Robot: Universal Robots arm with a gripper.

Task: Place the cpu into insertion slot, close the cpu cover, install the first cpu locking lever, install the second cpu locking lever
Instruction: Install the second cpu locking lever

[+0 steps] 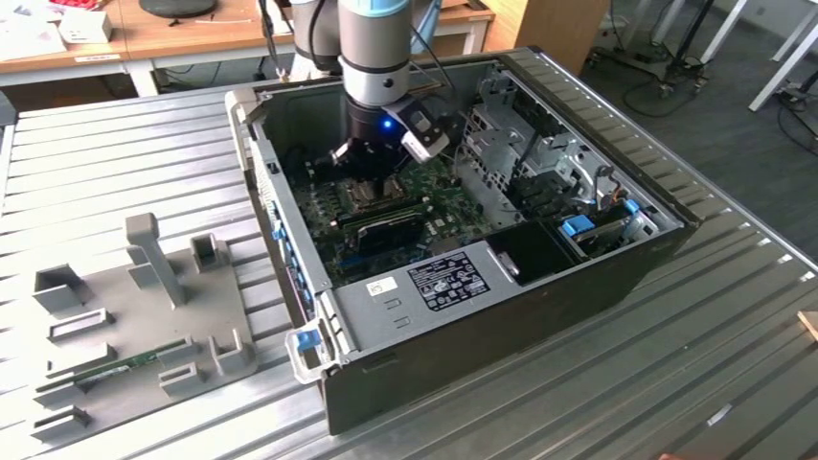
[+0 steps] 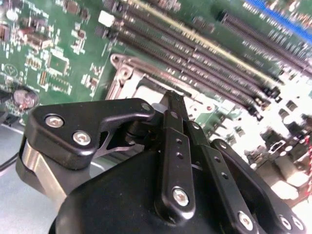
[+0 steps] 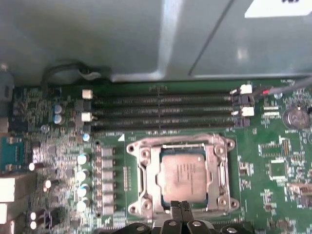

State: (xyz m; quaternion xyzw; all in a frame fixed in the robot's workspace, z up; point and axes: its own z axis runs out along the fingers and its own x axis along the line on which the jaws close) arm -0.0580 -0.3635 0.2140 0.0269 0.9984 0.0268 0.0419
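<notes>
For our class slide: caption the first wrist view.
Pincer shut at the covered cpu on the green motherboard.

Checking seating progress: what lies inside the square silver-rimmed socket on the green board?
A square grey metallic chip lies flat inside the socket, framed by the thin silvery cover plate. The black claw covers one edge.

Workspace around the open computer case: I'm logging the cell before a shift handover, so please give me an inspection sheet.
Surface: ribbed metal table carrying the open computer case.
Job's things: cpu sits in the insertion slot on the green motherboard; cpu cover lies flat around it.
Clutter: grey fixture plate with upright blocks, on the exterior view's left.
Grippers: gripper at the socket's edge, jaws together, holding nothing.
Cables: grey cable looped by the case wall; red and black wires near the memory slots.
Surroundings: wooden desks behind the table.
</notes>
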